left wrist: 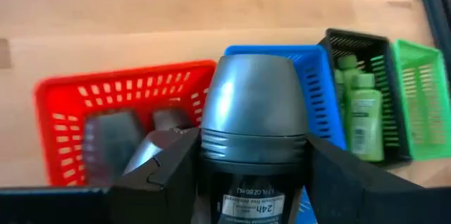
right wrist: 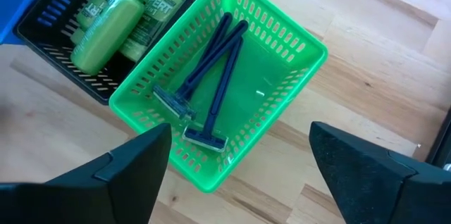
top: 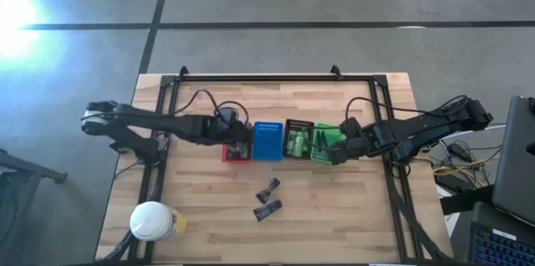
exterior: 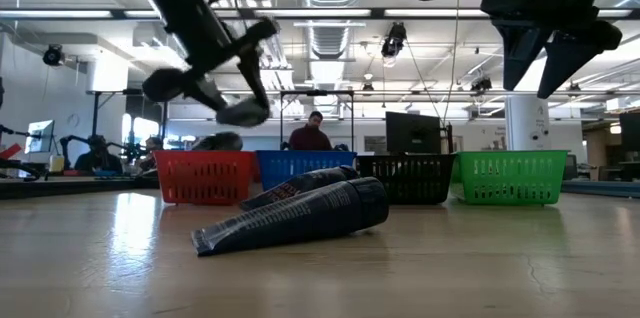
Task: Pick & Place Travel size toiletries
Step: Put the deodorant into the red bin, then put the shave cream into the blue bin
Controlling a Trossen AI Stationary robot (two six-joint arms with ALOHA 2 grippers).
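Above the red tray (top: 236,154), centre-left of the high view: left gripper (top: 238,144), fingers pinching a grey-capped roll-on (left wrist: 252,143) round its dark body just under the cap. Cap pointing toward the tray in the left wrist view, two grey items (left wrist: 113,139) already lying inside. In the low view, carried clear above the tray rim, tilted.

Right of centre, over the green tray (top: 327,143): right gripper (top: 336,154), fingers spread wide, holding nothing. Beneath it, three blue razors (right wrist: 211,83) crossed in the tray; green bottles (right wrist: 116,23) in the black tray (top: 298,139) alongside. Blue tray (top: 267,140) between red and black, contents not visible.

Lower centre of the high view, on bare table (top: 334,216), apart from the trays: two dark tubes (top: 268,199), lying flat, near each other.

Handling, as a judgement: roll-on likely light, rigid, smooth plastic, rounded, so prone to twist or slip if held near the dome; best taken across the straight body, as now. Tubes probably soft and squeezable, flat at the crimped end; best gripped across the firmer part near the cap, lightly.
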